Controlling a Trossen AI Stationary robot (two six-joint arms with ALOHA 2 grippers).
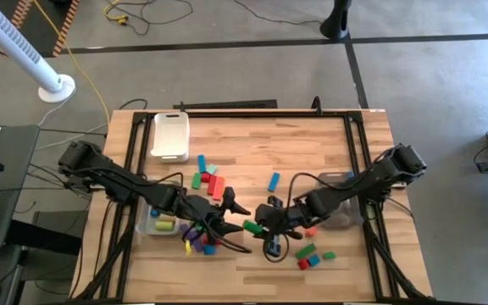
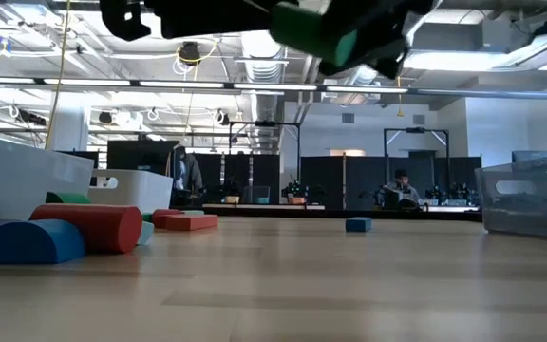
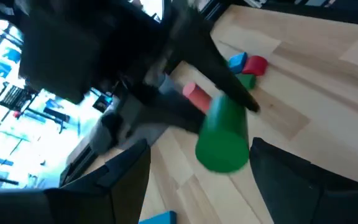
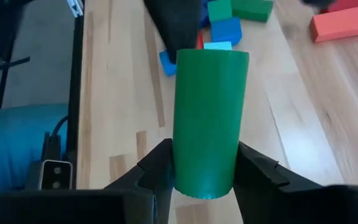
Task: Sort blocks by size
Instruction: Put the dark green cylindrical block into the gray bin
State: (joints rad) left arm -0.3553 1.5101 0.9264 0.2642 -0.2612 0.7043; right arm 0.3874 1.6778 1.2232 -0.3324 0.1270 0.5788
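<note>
A green cylinder block (image 4: 207,118) hangs above the table's middle front, with my right gripper (image 4: 204,180) shut on it. It also shows in the high view (image 1: 252,227) and at the top of the low view (image 2: 326,38). My left gripper (image 3: 201,186) faces it from the left, open. Its two fingers stand on either side of the cylinder's free end (image 3: 222,152), and no touch shows. Loose blocks lie on the wood: red, green and blue ones (image 1: 210,180), a blue bar (image 1: 274,180) and a small group (image 1: 312,256). My right gripper pinches the green cylinder's round wall at the end nearest the wrist (image 4: 204,177) between its two fingers. The fingers come from the table's right, slanting down, and lie along the cylinder. The cylinder sticks out ahead of the fingers toward my left gripper, lifted clear of the table.
A clear bin (image 1: 145,227) with a few blocks stands at the front left, with purple, yellow and blue blocks (image 1: 197,241) beside it. Another clear bin (image 1: 346,219) stands at the right under my right arm. A white tray (image 1: 169,135) sits at the far left.
</note>
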